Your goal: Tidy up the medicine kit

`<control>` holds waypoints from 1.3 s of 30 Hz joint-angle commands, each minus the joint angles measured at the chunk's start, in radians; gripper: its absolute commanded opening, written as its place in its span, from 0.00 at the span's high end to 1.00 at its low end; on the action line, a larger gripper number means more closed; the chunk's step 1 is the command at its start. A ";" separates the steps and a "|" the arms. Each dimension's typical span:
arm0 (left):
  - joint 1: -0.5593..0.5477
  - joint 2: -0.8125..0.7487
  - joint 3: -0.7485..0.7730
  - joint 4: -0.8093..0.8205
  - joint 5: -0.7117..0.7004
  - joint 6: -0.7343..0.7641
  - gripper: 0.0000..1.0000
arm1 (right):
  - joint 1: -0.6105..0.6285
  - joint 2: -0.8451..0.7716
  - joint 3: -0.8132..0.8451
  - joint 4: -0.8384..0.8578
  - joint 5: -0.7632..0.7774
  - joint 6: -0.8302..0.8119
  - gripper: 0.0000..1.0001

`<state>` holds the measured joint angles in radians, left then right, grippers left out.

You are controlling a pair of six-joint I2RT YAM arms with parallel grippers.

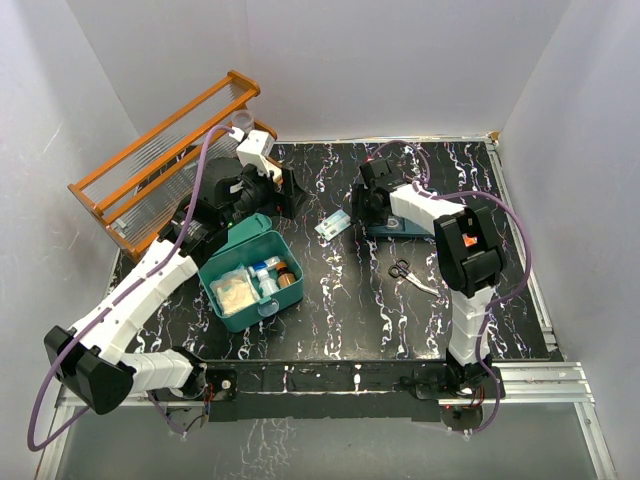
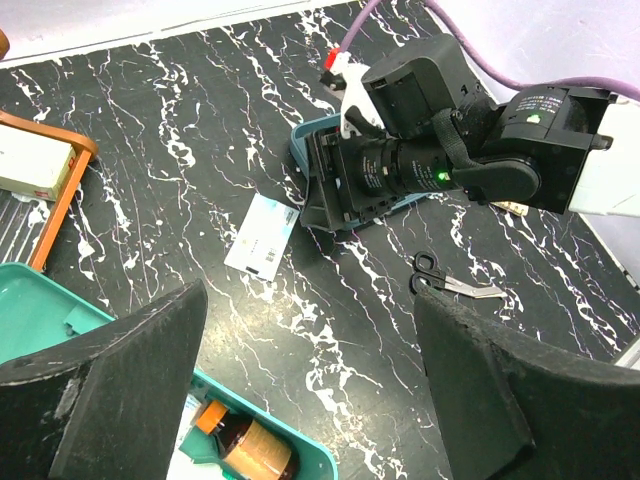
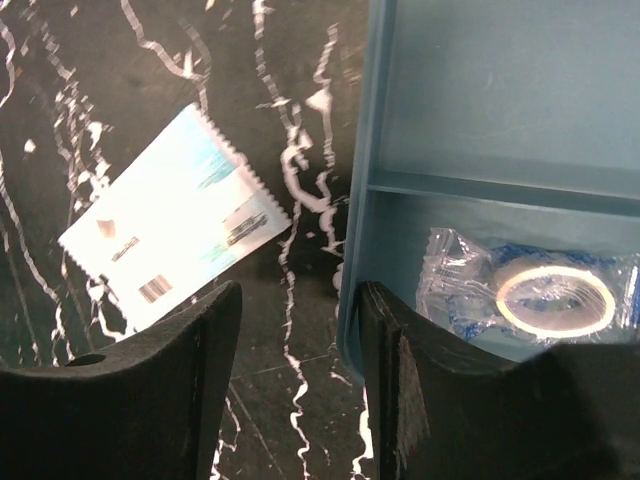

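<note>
**Two open tools hovered as loose supplies waited outside the medicine kit**

An orange wooden rack (image 1: 165,160) stood behind and to the left of the medicine kit (image 1: 243,247). The kit sat open on the black marbled desk (image 1: 350,320), lid raised, with a pale packet (image 1: 235,291) and small bottles (image 1: 276,276) already inside. Just behind the kit, the left tool (image 2: 310,295) hung with its fingers wide apart and nothing between them.

To the kit's right, a flat sachet (image 1: 333,226) lay alone on the desk. Farther right of the kit, the right tool (image 3: 300,290) was low over the left wall of a shallow teal tray (image 3: 480,100), fingers apart and empty. A wrapped roll of tape (image 3: 545,295) lay in the tray compartment beside that wall. Scissors (image 1: 410,272) rested right of the kit, nearer the arm bases than the tray.

The likeliest trouble sat at the tray. The right tool's fingers appeared to straddle its wall, so closing there could seize the tray rather than the tape and drag or tip it. The tape's slick wrapper also looked apt to slip from a pinch. The sachet lay flush on the desk, and fingers might skate over it or push it away. With the left tool so close behind the kit, a careless swing could knock the lid down or shove the kit.
</note>
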<state>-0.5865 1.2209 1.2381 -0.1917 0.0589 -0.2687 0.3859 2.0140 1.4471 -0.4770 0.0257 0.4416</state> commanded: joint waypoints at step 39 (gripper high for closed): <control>-0.039 1.030 0.741 -0.445 -0.002 0.130 0.43 | -0.003 -0.811 -0.531 -0.032 0.191 0.112 0.48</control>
<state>-0.6140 2.2421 1.9095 -0.5819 0.0338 -0.2111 0.4080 1.2140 0.9306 -0.5339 0.1097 0.4793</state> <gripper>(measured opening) 0.570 0.523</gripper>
